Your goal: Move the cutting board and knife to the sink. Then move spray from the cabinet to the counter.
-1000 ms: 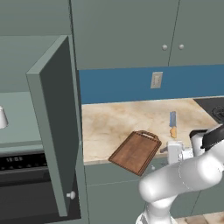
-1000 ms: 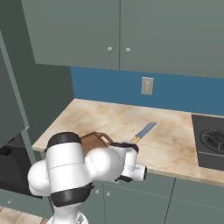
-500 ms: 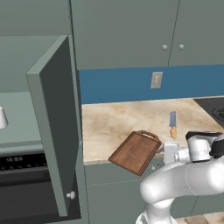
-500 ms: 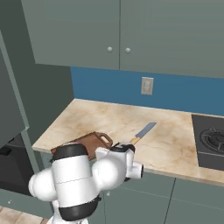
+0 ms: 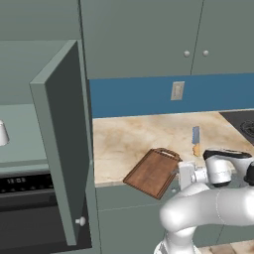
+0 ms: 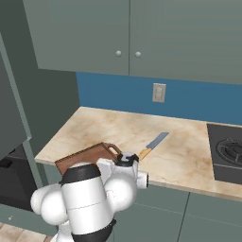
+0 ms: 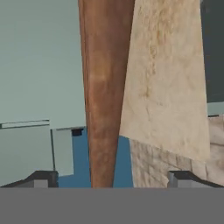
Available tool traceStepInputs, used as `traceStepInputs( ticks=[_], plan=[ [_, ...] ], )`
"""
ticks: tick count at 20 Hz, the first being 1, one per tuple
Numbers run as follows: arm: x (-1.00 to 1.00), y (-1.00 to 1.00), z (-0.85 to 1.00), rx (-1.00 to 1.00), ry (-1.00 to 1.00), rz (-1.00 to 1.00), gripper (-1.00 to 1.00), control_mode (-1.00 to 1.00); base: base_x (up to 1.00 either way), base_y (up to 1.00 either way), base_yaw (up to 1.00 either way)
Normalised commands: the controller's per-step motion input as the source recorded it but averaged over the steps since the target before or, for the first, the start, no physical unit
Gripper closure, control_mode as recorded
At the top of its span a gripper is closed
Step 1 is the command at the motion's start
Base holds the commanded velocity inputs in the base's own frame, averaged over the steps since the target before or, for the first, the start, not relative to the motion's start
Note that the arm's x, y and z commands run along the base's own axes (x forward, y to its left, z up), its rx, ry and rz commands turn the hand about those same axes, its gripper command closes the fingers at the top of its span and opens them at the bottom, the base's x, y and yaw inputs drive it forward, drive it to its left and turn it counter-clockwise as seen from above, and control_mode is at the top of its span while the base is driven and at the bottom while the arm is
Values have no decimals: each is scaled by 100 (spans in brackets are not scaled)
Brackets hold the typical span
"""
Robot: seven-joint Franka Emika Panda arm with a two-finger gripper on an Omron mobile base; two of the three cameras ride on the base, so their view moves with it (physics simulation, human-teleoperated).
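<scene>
1. Brown wood marks the cutting board (image 5: 155, 172); it lies slantwise on the near edge of the counter (image 5: 139, 139), one corner hanging past the front lip; its loop handle points to the far right.
2. Just right of the board and a little farther back lies the knife (image 5: 196, 140), apart from the board; its blue-grey blade points to the far wall and its tan handle points near.
3. At the left stands the cabinet (image 5: 30, 163) with one door (image 5: 62, 144) swung open over the black oven (image 5: 27, 208); a small pale thing, likely the spray (image 5: 3, 133), sits on its shelf at the picture's left edge.
4. From the hand's camera the gripper (image 7: 111, 177) has its fingers (image 7: 41, 178) wide apart with the board's long brown face between them, tips not touching it; nothing is gripped.
5. From the right base camera the white arm's bulk stands low in front of the counter, hiding the board's near part.
</scene>
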Motion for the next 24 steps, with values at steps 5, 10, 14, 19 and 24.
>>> traceStepInputs(
  ticks=[5, 10, 14, 19, 24],
  plan=[
    [10, 30, -28, 0, 0, 9, -100, -100, 0, 0, 0],
    [0, 28, -21, 0, 0, 8, -100, -100, 0, 0, 0],
    [2, 8, -1, 0, -2, 5, -100, -100, 0, 0, 0],
    [0, 0, 0, 6, -6, 2, -100, -100, 0, 0, 0],
    [0, 0, 0, 13, -4, 1, 100, -100, 0, 0, 0]
  ],
)
